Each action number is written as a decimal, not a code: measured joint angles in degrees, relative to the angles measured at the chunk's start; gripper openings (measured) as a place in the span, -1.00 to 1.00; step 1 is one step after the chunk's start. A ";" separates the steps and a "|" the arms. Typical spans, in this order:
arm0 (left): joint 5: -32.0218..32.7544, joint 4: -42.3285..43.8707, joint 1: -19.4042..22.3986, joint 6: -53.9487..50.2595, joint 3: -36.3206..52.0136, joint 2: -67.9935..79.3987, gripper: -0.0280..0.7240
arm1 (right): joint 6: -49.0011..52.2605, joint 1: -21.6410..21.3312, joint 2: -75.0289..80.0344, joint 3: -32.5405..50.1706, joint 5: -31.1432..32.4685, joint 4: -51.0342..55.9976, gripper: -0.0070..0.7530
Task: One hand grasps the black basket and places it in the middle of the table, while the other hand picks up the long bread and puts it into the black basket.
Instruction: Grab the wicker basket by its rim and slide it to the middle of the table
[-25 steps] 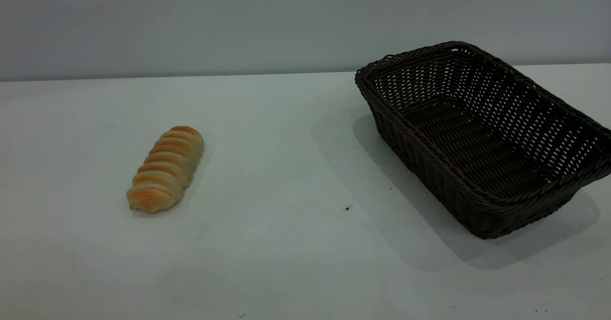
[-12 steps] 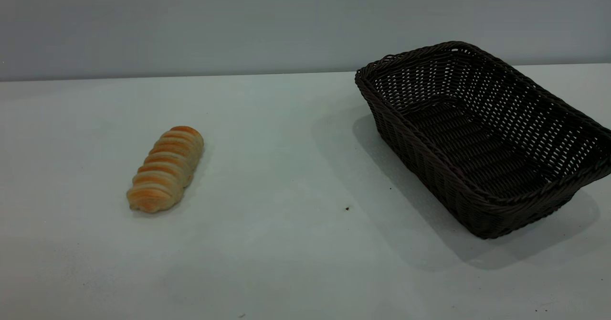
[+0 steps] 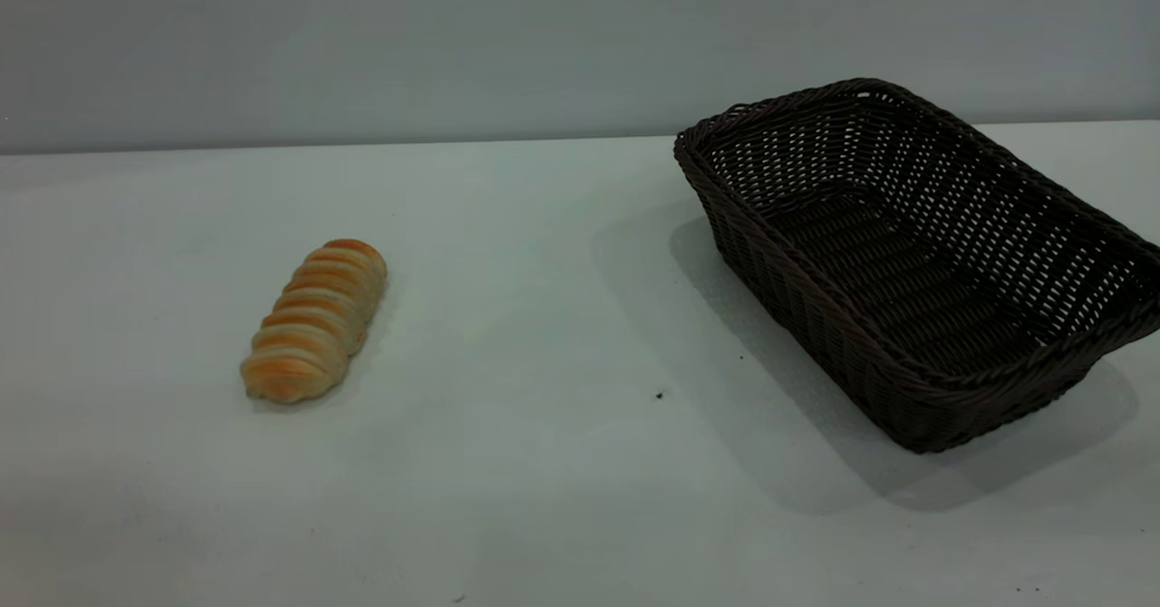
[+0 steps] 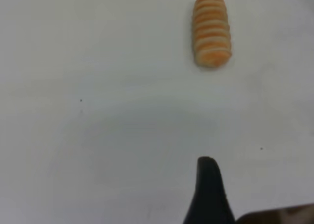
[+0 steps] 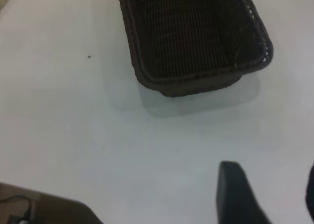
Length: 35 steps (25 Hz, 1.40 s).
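Observation:
The long bread (image 3: 314, 321) lies on the left part of the white table (image 3: 544, 335); the left wrist view shows it too (image 4: 212, 31). The black basket (image 3: 915, 263) stands empty at the right; the right wrist view shows it too (image 5: 191, 42). Neither arm shows in the exterior view. My left gripper hovers over bare table well short of the bread. Only one black finger (image 4: 209, 189) shows, with nothing against it. My right gripper (image 5: 271, 177) hovers short of the basket's near end, open and empty.
A grey wall runs behind the table's far edge. A few tiny dark specks (image 3: 659, 396) dot the tabletop between bread and basket. A brown surface shows past the table edge in the right wrist view (image 5: 44, 207).

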 joint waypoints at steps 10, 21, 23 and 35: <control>-13.43 -0.05 0.00 4.08 -8.63 26.31 0.59 | -1.34 0.00 31.68 -2.25 -13.32 15.18 0.44; -18.42 -1.10 0.00 4.57 -8.67 34.77 0.59 | -2.41 0.00 67.09 -2.65 -28.03 40.95 0.45; -18.68 -1.10 0.00 4.57 -8.73 34.77 0.59 | -2.41 0.00 71.66 -2.65 -30.01 44.72 0.45; -18.96 -1.10 0.00 4.57 -8.81 34.88 0.59 | -6.25 0.00 85.77 -3.36 -43.13 64.48 0.45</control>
